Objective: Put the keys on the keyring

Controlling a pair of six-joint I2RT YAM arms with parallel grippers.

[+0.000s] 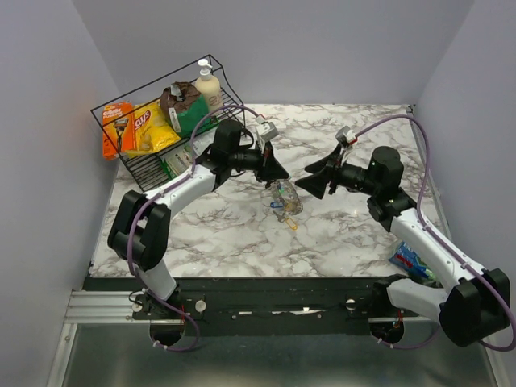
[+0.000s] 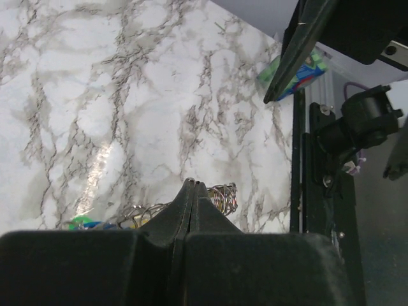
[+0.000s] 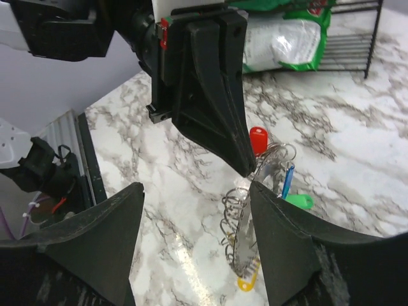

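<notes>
My left gripper (image 1: 278,171) is shut, pinching the thin silver keyring (image 3: 275,153) at its tip, and the ring hangs from it above the loose keys on the marble table (image 1: 234,234). In the right wrist view I see a red-headed key (image 3: 257,138), a blue one (image 3: 288,178), a green tag (image 3: 298,201), a silver key (image 3: 245,233) with a yellow end and coils of wire. My right gripper (image 3: 196,187) is open and empty, its jaws wide beside the keyring, just right of it in the top view (image 1: 314,184). The left wrist view shows the shut fingertips (image 2: 193,186) and wire coils (image 2: 223,196).
A black wire basket (image 1: 145,165) with snack bags and a bottle stands at the back left, behind the left arm. A blue-green packet (image 1: 411,262) lies near the table's front right edge.
</notes>
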